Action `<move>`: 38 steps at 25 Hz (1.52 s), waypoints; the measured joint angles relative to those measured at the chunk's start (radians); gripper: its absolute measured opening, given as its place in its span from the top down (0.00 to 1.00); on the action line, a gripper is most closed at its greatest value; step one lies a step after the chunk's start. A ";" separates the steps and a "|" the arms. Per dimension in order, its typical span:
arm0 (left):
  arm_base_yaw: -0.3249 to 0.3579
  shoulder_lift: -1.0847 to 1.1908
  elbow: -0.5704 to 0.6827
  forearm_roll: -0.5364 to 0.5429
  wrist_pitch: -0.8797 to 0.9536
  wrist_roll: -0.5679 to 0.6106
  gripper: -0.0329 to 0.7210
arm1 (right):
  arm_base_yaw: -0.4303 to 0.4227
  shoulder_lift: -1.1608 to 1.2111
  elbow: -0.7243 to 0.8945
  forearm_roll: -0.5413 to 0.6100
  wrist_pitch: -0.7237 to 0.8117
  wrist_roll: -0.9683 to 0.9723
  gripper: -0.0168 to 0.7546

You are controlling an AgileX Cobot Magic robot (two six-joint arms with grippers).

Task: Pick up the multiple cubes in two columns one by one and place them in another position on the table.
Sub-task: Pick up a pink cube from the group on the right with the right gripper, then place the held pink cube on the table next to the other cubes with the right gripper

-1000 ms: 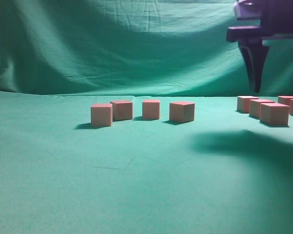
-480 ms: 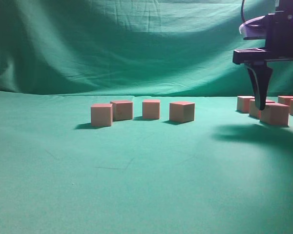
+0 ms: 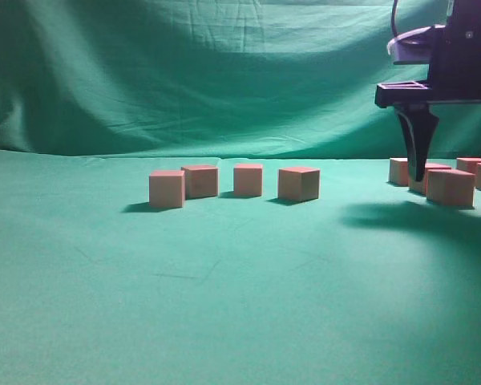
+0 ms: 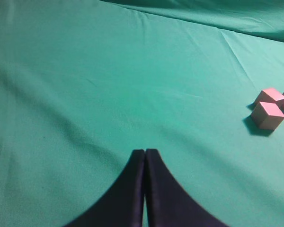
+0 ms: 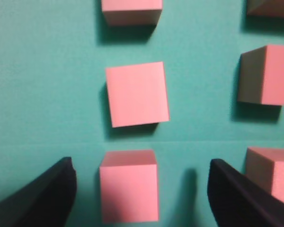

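Four cubes stand in a loose row mid-table (image 3: 167, 189), (image 3: 200, 180), (image 3: 248, 179), (image 3: 298, 184). Several more cubes sit in two columns at the right, the nearest one in the exterior view (image 3: 450, 188). My right gripper (image 3: 454, 176) is open and hangs low over this group. In the right wrist view its jaws (image 5: 141, 189) straddle one cube (image 5: 128, 191) without touching it; another cube (image 5: 137, 93) lies just beyond. My left gripper (image 4: 145, 152) is shut and empty above the bare green table (image 4: 109, 85); it does not show in the exterior view.
More cubes of the second column lie to the right of the jaws (image 5: 265, 75), (image 5: 272, 175). The left wrist view shows three cubes at its right edge, the nearest one (image 4: 267, 115). A draped green backdrop (image 3: 184, 72) rises behind the table.
My right gripper has come down from above to cube height over the right-hand group, then shifted slightly left. The cubes and the left gripper have not moved.
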 joint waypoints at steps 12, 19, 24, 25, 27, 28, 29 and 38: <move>0.000 0.000 0.000 0.000 0.000 0.000 0.96 | 0.000 0.024 0.000 0.028 0.008 -0.010 0.63; 0.000 0.000 0.000 0.000 0.000 0.000 0.96 | 0.000 0.017 0.000 0.044 0.033 -0.010 0.65; 0.000 0.000 0.000 0.000 0.000 0.000 0.96 | 0.020 -0.082 0.000 0.080 0.084 -0.071 0.65; 0.000 0.000 0.000 0.000 0.000 0.000 0.96 | 0.031 -0.110 0.000 0.091 0.098 -0.090 0.65; 0.000 0.000 0.000 0.000 0.000 0.000 0.96 | 0.055 -0.158 0.000 0.121 0.129 -0.131 0.65; 0.000 0.000 0.000 0.000 0.000 0.000 0.96 | 0.069 -0.182 0.000 0.136 0.145 -0.154 0.65; 0.000 0.000 0.000 0.000 0.000 0.000 0.96 | 0.085 -0.202 0.000 0.147 0.165 -0.176 0.65; 0.000 0.000 0.000 0.000 0.000 0.000 0.96 | 0.329 -0.223 -0.025 0.201 0.276 -0.277 0.65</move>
